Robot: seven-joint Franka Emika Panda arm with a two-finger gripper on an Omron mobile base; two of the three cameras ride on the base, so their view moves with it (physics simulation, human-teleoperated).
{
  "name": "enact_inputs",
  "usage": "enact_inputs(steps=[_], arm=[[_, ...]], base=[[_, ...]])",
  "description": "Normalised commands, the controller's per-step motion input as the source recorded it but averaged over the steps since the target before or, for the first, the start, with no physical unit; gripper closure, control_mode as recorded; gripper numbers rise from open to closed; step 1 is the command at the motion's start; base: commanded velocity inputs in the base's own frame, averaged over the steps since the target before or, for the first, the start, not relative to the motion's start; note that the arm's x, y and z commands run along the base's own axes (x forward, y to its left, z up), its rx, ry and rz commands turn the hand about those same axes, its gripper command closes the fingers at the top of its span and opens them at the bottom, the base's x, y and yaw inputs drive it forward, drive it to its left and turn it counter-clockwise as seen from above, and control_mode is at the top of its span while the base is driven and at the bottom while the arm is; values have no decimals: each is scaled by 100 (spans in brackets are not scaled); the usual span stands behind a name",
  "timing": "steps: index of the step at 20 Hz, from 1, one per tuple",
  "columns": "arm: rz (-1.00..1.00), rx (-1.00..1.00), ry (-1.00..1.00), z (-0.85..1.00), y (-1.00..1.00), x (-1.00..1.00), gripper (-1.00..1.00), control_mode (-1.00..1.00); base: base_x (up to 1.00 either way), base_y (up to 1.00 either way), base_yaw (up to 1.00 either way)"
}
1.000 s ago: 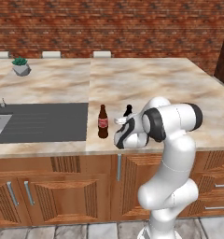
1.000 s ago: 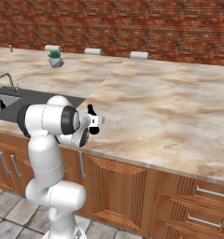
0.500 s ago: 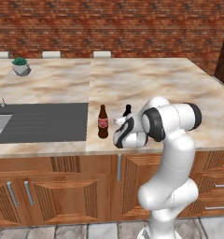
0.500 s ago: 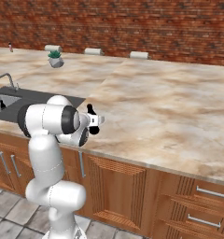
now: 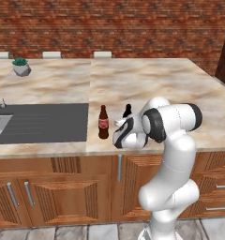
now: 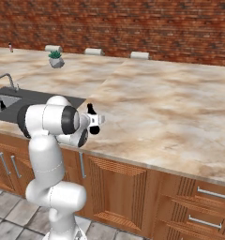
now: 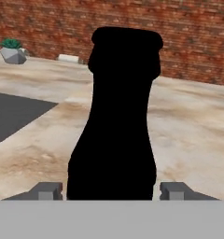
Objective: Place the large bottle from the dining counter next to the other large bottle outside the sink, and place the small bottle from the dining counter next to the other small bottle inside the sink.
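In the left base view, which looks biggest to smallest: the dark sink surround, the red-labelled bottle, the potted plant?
1. dark sink surround
2-3. red-labelled bottle and potted plant: too alike to rank; the bottle is taller, the plant wider and farther from the camera.

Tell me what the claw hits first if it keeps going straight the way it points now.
The large bottle: in the hand view it is already held, its middle between the claw fingertips.

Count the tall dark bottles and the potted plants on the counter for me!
Tall dark bottles: 2, the red-labelled bottle and the plain black bottle
Potted plant: 1
Total: 3
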Motion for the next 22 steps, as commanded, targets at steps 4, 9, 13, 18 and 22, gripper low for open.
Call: enact_inputs(steps=[4,9,13,18,22], arm=[[0,-17,-9,-36,-4,-12,-100,-100],[0,-15,-12,-36,-2,-22,-100,-100],[0,-15,-15,-33,0,-37,-100,-100],[0,-14,-18,-26,0,-57,-100,-100],[0,-10,-18,-13,0,-66,-100,-100]], base=[[0,0,0],[0,0,0],[0,0,0],[0,0,0],[0,0,0]])
